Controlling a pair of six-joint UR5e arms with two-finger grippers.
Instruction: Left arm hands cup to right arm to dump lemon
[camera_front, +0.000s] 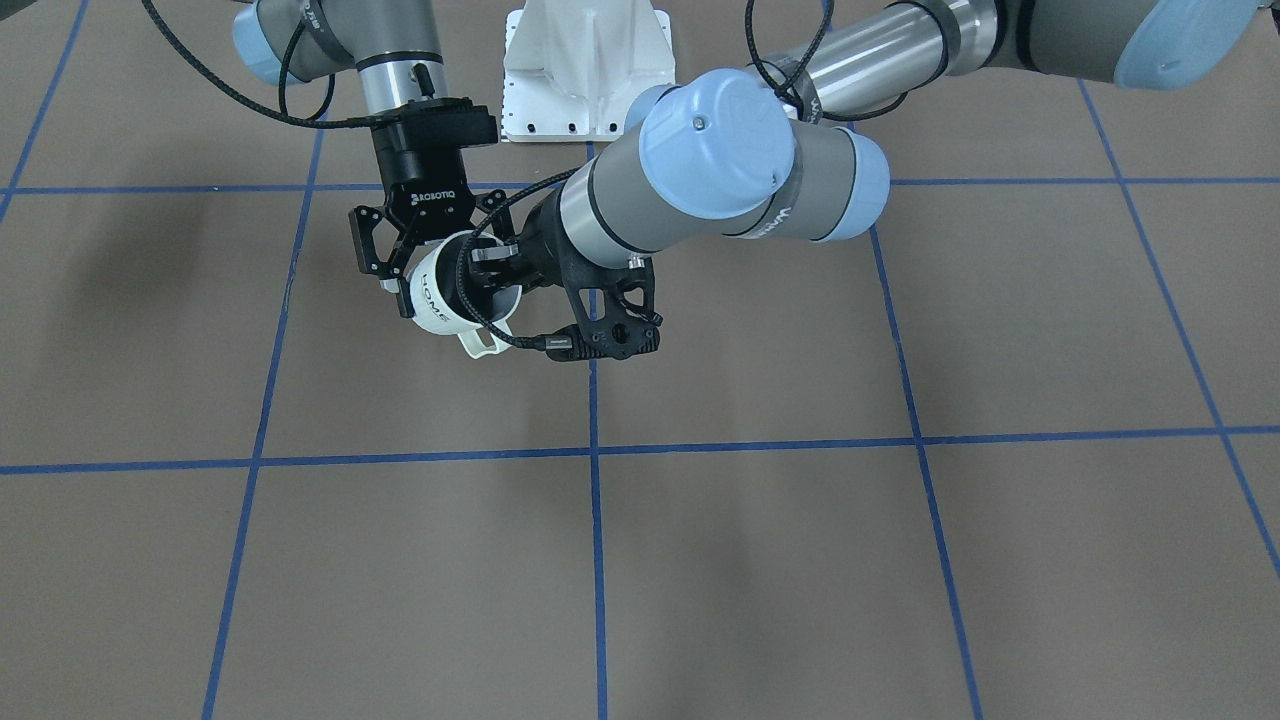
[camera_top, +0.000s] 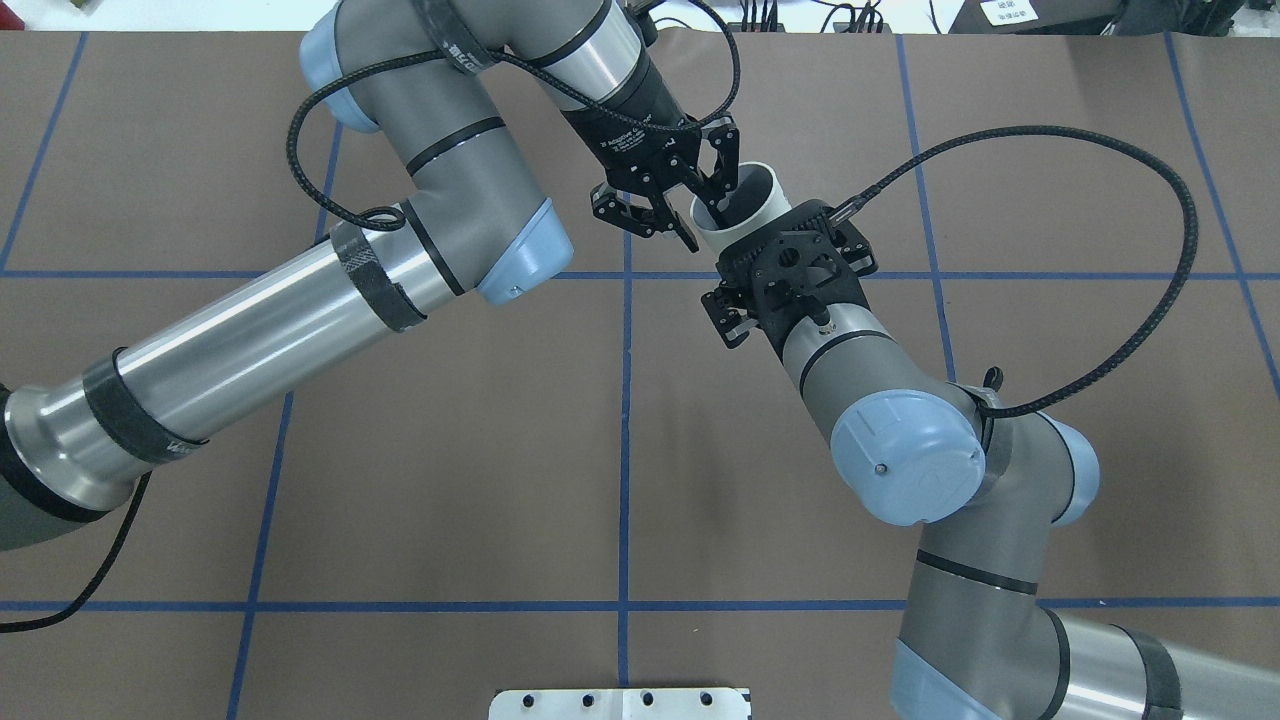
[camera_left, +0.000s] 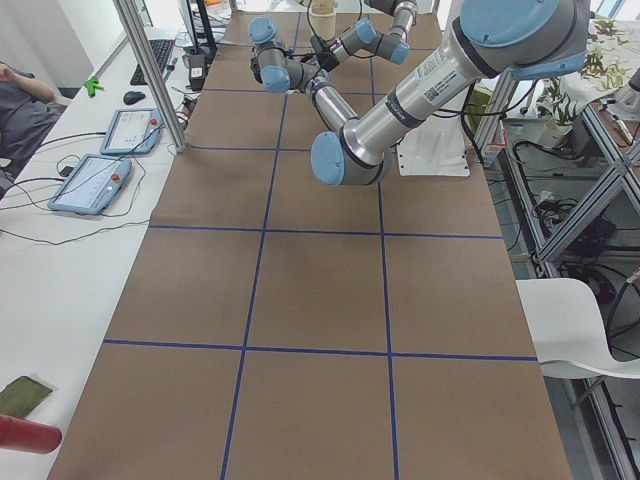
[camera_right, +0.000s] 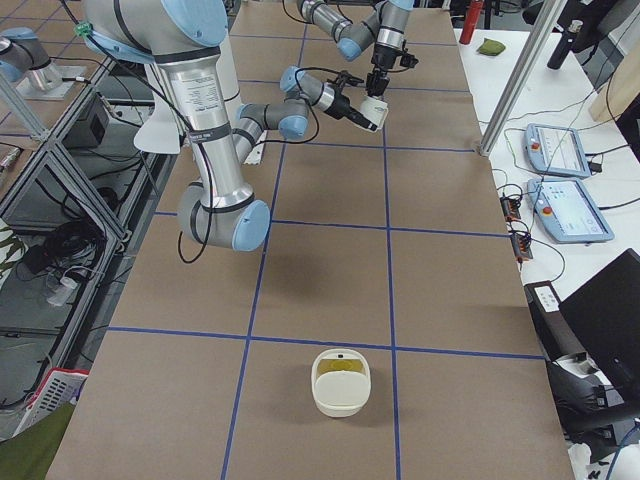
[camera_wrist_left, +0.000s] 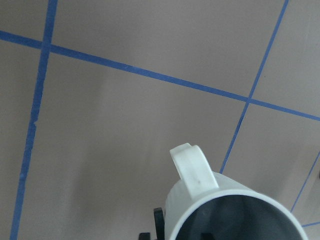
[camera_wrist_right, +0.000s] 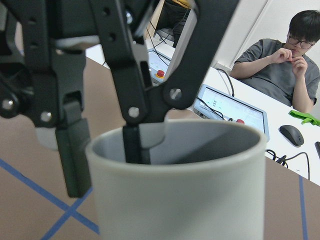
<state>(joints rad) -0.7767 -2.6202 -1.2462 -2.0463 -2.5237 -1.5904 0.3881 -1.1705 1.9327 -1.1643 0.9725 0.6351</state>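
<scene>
Brown blue-taped table (camera_front: 700, 560); cup (camera_top: 748, 215) aloft over its middle, mid-handover by the look of it. The left gripper (camera_top: 705, 220) is closing on the rim, leaving the body free for the right gripper (camera_front: 445, 288), fingers wide astride it; clamped or not, can't tell. Something yellow, likely the lemon, in a white container on the table.

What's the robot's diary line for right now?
phase: handover | left gripper: closing on cup rim, cup in air | right gripper: around cup, grip unclear

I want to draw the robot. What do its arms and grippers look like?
The left arm and right arm are grey tubes with light-blue joint caps and black braided cables. The left gripper and right gripper are black and two-fingered; the left one says ROBOTIQ in white.
</scene>
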